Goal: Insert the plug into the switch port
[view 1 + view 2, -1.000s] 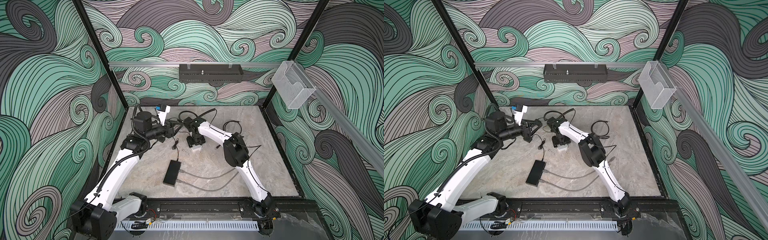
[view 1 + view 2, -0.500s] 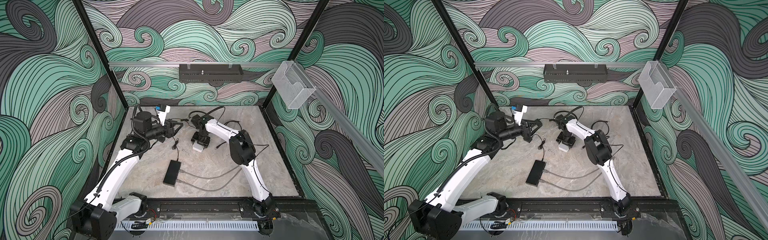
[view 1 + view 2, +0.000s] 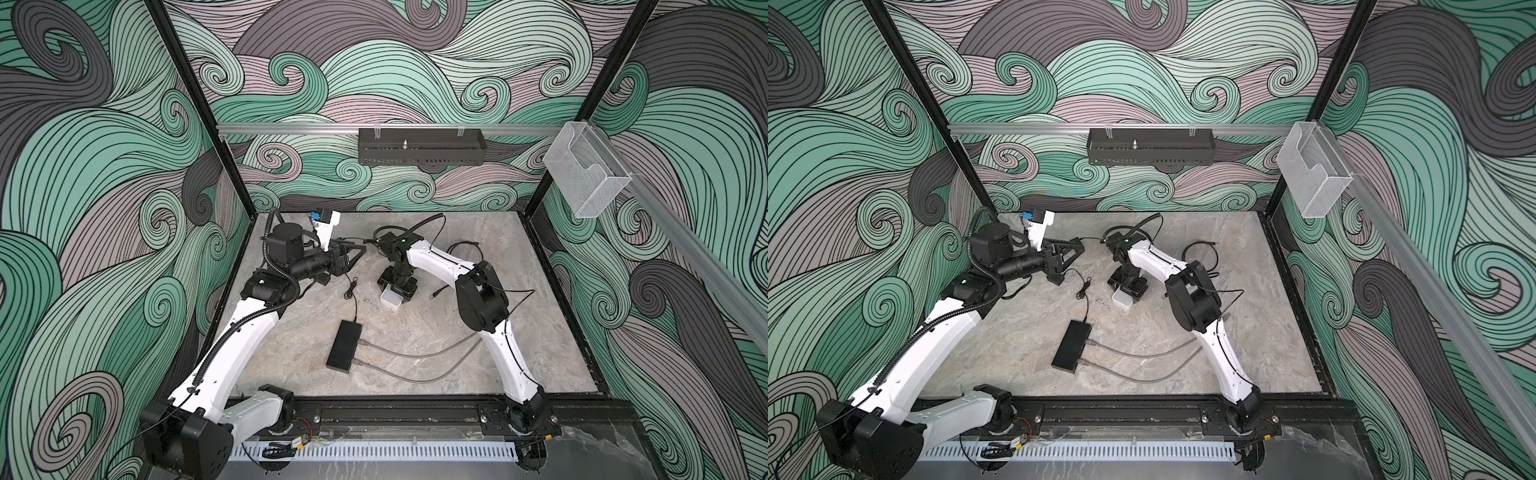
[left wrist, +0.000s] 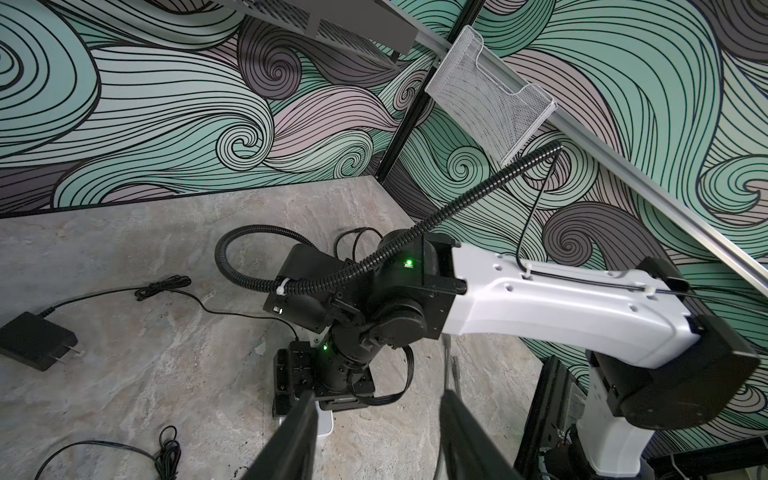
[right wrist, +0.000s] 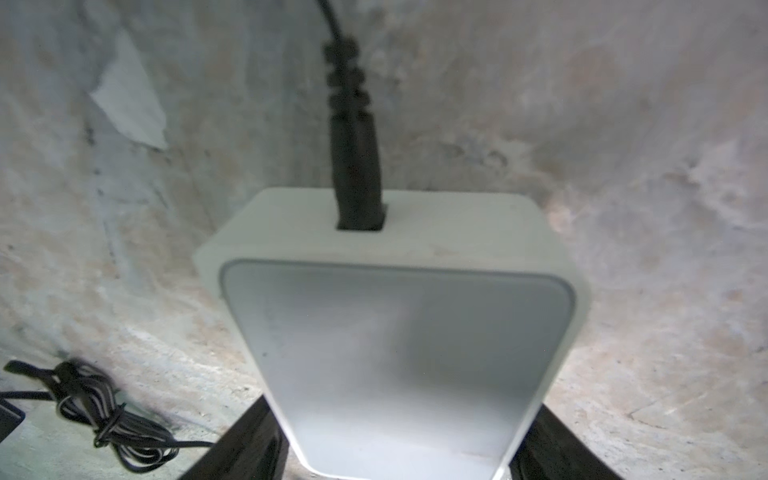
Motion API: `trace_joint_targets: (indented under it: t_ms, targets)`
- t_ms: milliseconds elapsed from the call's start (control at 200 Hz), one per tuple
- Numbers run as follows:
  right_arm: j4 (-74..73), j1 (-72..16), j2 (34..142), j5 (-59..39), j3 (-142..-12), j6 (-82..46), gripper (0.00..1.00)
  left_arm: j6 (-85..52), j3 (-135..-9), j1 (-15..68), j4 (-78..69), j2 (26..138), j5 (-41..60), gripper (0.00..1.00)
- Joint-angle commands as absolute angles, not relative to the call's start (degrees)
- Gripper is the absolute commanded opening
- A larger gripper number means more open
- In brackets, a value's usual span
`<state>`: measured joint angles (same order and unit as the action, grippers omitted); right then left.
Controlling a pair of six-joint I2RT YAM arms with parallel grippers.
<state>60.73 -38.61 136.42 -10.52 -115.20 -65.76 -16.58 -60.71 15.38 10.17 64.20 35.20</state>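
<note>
The right arm's [image 3: 436,259] elbow has swung right since a second ago. The plug [image 5: 357,183] sits in the white switch [image 5: 399,353] mid table [image 3: 415,324], between the right gripper's [image 5: 397,451] jaws; I cannot tell if they pinch it. The left gripper's [image 4: 374,438] jaws are spread.

L arm reaches fwd, black left tool [image 3: 356,254] held level, jaws apart, empty. R arm bends inward, black right tool [image 3: 395,292] pointing straight down, jaws wide; grip unclear.

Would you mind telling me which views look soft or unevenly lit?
Right wrist view: white box and black plug soft, glare low on the box; left wrist view: sharp, only the left tool blurred at the edge; both top views: crisp, evenly lit.
</note>
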Motion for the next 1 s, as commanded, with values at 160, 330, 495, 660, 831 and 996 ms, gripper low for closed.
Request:
trace_joint_targets:
  t_ms: [160,330,495,660,831,996]
  targets:
    - [63.76,-43.6,130.83,-4.43,-120.03,-53.42,0.99,-16.48,-60.89,14.94,9.07,62.93,35.24,0.5]
    - [61.92,-43.9,116.08,4.83,-108.47,-43.47,0.99,-15.9,-60.9,14.95,9.29,62.94,35.11,0.51]
    - [44.82,-35.92,93.49,5.12,-81.41,-35.17,0.79,-15.11,-60.82,14.97,9.32,62.91,35.23,0.51]
    - [30.39,-20.01,81.9,-5.76,-59.86,-39.24,0.55,-15.38,-60.9,14.95,9.05,63.02,36.3,0.51]
    - [19.04,-11.33,87.98,-24.78,-55.17,-37.88,0.6,-15.01,-60.11,14.96,8.06,62.33,36.32,0.51]
    - [13.24,-11.41,94.07,-27.02,-55.15,-41.14,0.58,-14.82,-60.12,14.95,8.0,62.34,37.04,0.51]
